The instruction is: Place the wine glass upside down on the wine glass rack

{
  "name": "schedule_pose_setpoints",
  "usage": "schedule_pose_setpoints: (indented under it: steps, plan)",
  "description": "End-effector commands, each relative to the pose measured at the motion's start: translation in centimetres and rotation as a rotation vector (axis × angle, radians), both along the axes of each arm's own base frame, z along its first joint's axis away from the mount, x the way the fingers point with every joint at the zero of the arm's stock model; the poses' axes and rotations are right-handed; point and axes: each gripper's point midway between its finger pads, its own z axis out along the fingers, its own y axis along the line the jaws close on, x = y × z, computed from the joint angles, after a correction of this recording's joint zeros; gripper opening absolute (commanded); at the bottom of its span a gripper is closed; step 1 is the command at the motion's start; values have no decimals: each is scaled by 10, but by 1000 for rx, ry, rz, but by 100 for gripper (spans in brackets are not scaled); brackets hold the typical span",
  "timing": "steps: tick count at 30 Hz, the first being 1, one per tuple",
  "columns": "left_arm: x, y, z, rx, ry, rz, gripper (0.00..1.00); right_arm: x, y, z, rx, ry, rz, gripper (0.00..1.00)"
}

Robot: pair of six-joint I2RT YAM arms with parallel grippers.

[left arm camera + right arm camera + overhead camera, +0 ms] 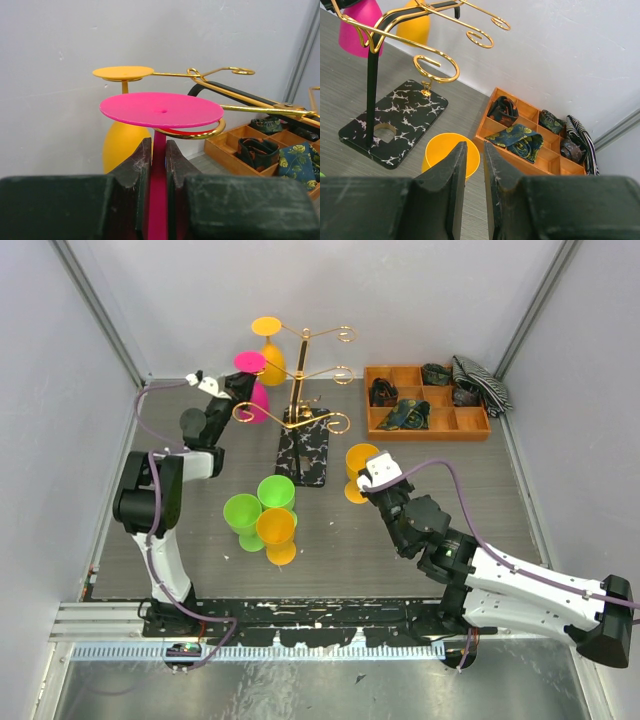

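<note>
An orange tray [428, 428] of rolled ties [405, 416] sits on the bench [520, 510], striped cloth [482, 383] beside it.

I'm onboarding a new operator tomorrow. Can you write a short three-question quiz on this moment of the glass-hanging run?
1. True or false: the left gripper has its jaws shut on the stem of the pink wine glass.
2. Which colour of glass already hangs upside down on the wine glass rack? A) green B) orange C) blue
3. Fill in: the right gripper hovers by an orange glass with nothing in its ____.

Key: 1 true. 2 B, the hanging orange glass. 3 jaws.
</note>
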Motion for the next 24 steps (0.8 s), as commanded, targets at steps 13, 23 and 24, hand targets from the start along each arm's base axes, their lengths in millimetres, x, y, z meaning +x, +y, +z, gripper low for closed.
schedule_pose_setpoints:
  steps: [13, 23, 24]
  plan:
    - [-35, -23, 22, 94, -104, -120, 0, -2, -7, 10, 59, -27, -20, 26]
    - [-18, -31, 1, 71, -55, -138, 35, -2, -10, 9, 56, -22, -34, 29]
    - [-17, -29, -1, 70, -50, -129, 41, -2, -10, 8, 55, -21, -34, 29]
